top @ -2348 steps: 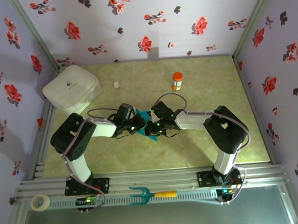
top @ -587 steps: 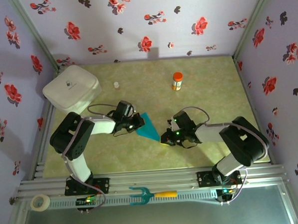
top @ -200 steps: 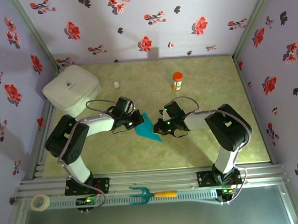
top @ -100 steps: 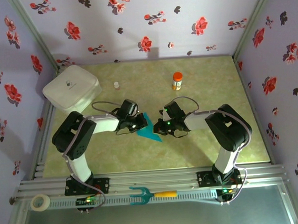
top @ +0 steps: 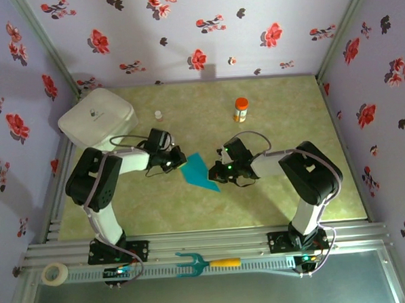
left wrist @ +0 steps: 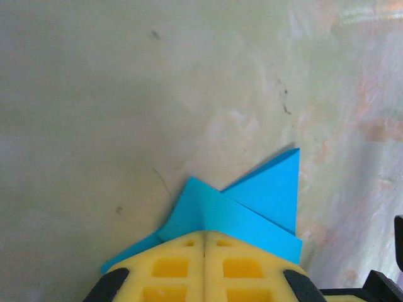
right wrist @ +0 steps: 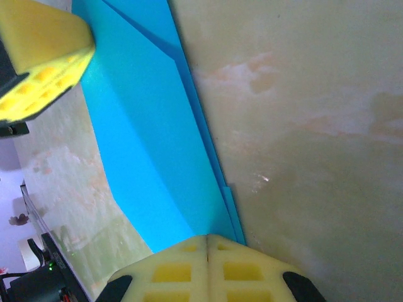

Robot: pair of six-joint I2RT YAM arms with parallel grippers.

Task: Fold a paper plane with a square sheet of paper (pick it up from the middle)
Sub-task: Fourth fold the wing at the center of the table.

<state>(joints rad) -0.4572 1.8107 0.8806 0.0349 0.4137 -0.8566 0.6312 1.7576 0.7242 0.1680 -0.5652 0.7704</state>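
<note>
Paper (top: 199,172), teal and folded into a pointed wedge, lies flat on the table (top: 282,113) between the arms. The left gripper (left wrist: 204,234) and right gripper (right wrist: 206,238) are both clenched, tips at its opposite ends, apparently pressing rather than pinching it.

Soft, even light is falling from above across the table (top: 289,113), casting only faint shadows beside the arms (top: 271,161) and a dim patch on the far wall (top: 209,71). In the left wrist view, pale glare is washing out the far right surface; the near yellow fingers (left wrist: 170,272) are blurring.
</note>
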